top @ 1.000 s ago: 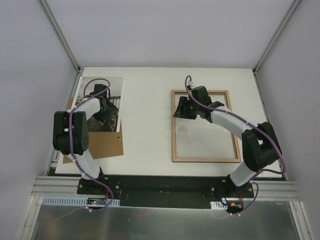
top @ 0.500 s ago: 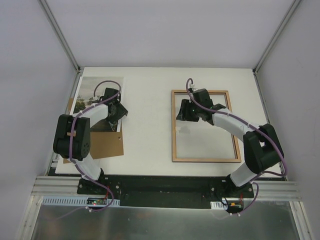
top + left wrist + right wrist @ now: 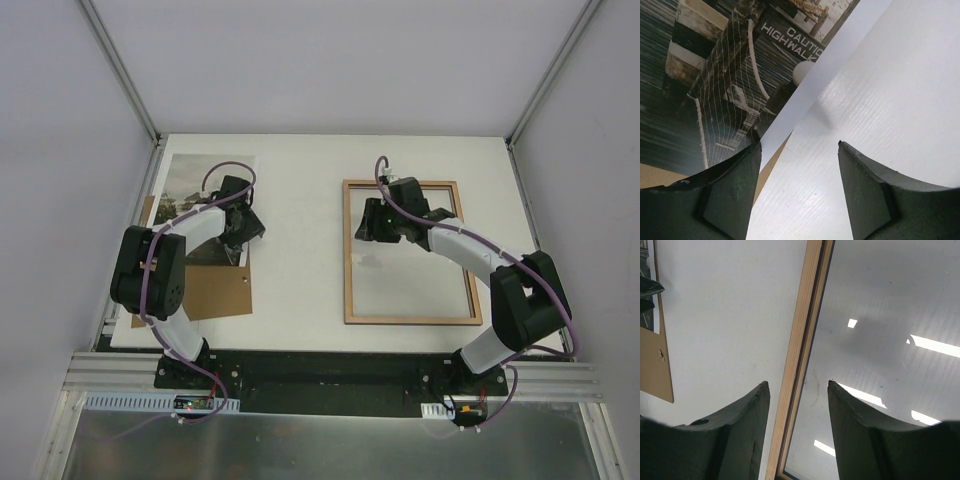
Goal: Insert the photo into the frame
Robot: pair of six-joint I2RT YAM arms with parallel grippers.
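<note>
Left fingers, apart, had shifted right to straddle the edge of the photo, probably for a pinch; right fingers apart astride the frame.

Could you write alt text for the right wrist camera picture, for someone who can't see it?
The right end effector hangs open over one rail of a light wood-coloured picture frame lying on a white table. Its clear pane reflects lights; a brown board shows at left.

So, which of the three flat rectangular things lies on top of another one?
The photo: it partly covers the brown backing board. The frame lies apart on the right.
</note>
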